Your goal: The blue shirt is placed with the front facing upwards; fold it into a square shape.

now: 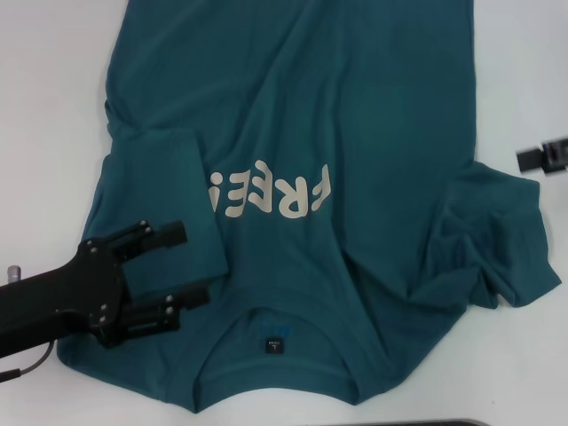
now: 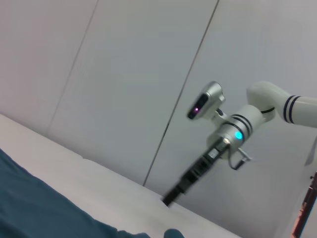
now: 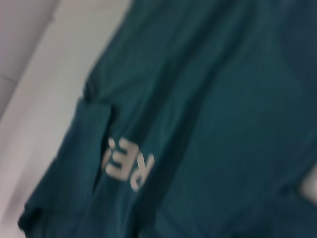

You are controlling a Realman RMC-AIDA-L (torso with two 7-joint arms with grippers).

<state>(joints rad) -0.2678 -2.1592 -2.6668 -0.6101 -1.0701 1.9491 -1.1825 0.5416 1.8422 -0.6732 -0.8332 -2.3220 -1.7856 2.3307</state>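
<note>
The blue shirt (image 1: 355,115) lies front up on the white table, its collar and small dark tag (image 1: 273,344) at the near edge and the pale FREE lettering (image 1: 275,191) on the chest. One sleeve (image 1: 169,186) is folded inward over the left end of the lettering. The other sleeve (image 1: 497,240) lies crumpled at the right. My left gripper (image 1: 182,266) hovers open over the near left shoulder, nothing between its fingers. My right gripper (image 1: 543,157) hovers at the far right edge above the table, beside the shirt. The right wrist view shows the shirt (image 3: 213,99) and the folded sleeve (image 3: 84,144).
White table (image 1: 44,106) surrounds the shirt on both sides. A dark strip (image 1: 426,422) runs along the near edge. In the left wrist view the white right arm (image 2: 237,129) reaches down toward the table (image 2: 99,178) before a pale panelled wall (image 2: 124,74).
</note>
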